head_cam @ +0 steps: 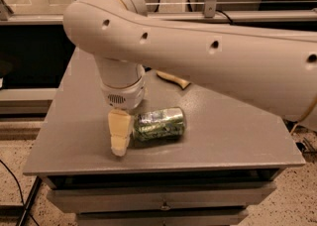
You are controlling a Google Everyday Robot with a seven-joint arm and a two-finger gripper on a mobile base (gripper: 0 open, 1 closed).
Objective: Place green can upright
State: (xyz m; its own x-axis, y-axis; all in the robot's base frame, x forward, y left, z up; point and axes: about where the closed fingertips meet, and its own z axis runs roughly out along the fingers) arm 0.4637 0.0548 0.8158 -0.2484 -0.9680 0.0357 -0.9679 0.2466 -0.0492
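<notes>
**Green can on its side, my gripper beside it**

The green can (159,124) lies on its side on the grey table (79,121), near the front edge and roughly mid-width. Its long axis runs left to right, with the green and silver label facing up. It is not upright.

My gripper (119,145) points straight down at the can's left end. It is just beside that end, possibly touching it; I can't tell which. The tip is close to the tabletop or on it. I can't tell whether the gripper is clenched or released, because from this angle it reads as one cream block. It is not around the can.

My arm (213,56) crosses the upper part of the view from the right. It covers most of a yellowish object (174,79) lying further back on the table, well apart from the can. A drawer front (163,202) shows below the tabletop.
</notes>
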